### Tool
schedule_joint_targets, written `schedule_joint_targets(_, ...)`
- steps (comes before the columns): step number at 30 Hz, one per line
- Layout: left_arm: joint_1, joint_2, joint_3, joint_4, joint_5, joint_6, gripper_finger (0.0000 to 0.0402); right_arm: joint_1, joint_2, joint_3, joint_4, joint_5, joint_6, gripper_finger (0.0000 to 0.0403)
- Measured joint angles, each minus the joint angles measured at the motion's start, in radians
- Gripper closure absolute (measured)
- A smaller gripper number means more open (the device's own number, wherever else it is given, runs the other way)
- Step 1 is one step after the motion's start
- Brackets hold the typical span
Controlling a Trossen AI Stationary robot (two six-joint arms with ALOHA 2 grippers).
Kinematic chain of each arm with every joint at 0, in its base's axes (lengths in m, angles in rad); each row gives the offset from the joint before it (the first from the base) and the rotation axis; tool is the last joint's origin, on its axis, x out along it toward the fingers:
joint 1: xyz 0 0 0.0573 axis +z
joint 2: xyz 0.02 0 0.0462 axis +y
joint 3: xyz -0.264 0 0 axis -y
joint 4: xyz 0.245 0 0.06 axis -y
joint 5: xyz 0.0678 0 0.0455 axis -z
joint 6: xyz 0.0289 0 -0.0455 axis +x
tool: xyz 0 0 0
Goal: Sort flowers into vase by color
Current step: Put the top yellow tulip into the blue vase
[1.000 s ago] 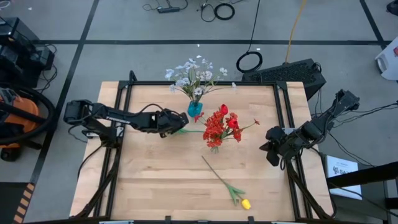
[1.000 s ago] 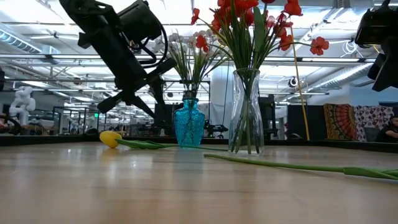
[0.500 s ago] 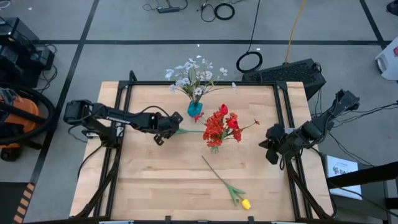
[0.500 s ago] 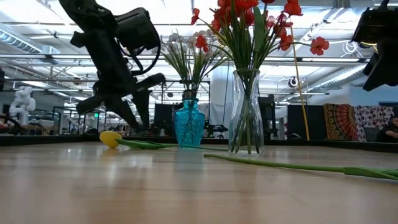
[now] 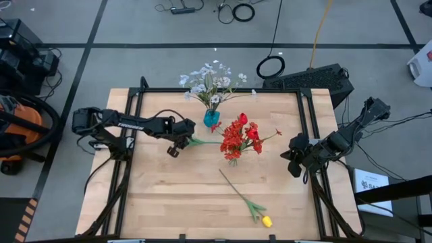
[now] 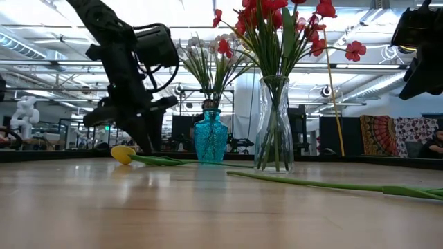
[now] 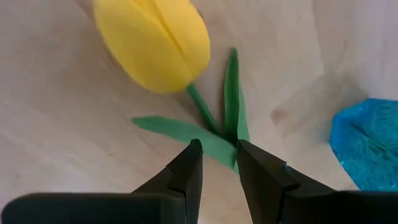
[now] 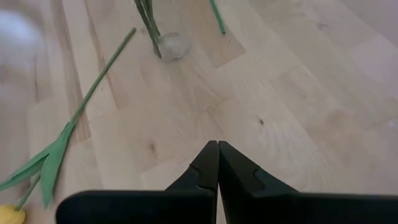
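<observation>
A yellow tulip (image 7: pixel 152 43) lies on the counter (image 5: pixel 169 202) just left of the blue vase (image 5: pixel 211 119), which holds white sprays (image 5: pixel 206 79). The left gripper (image 7: pixel 217 158) is lowered over its stem, jaws narrowly parted around the leaves. To the right, a clear vase (image 6: pixel 275 124) holds red flowers (image 5: pixel 239 137). A second yellow tulip (image 5: pixel 266 221) lies at the counter's near edge. The right gripper (image 8: pixel 217 155) waits at the right edge, jaws closed and empty.
</observation>
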Motion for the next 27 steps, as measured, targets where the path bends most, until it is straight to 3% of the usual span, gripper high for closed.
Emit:
schedule_joint_targets(14,0.016,0.097,0.005,0.005,0.015,-0.017,0.0297,0.0,0.0,0.0,0.034,0.0,0.025,0.0403)
schedule_joint_targets(19,0.017,0.1,-0.008,0.0,-0.022,0.073,0.0297,0.0,0.0,0.0,0.034,0.0,0.026,0.0403)
schedule_joint_targets(22,0.029,0.1,-0.026,0.006,0.022,0.084,0.0298,0.0,0.0,0.0,0.034,0.0,0.03,0.0403)
schedule_joint_targets(27,0.034,0.099,-0.049,0.026,0.05,0.129,0.0337,0.0,0.0,0.0,0.034,0.001,0.029,0.0403)
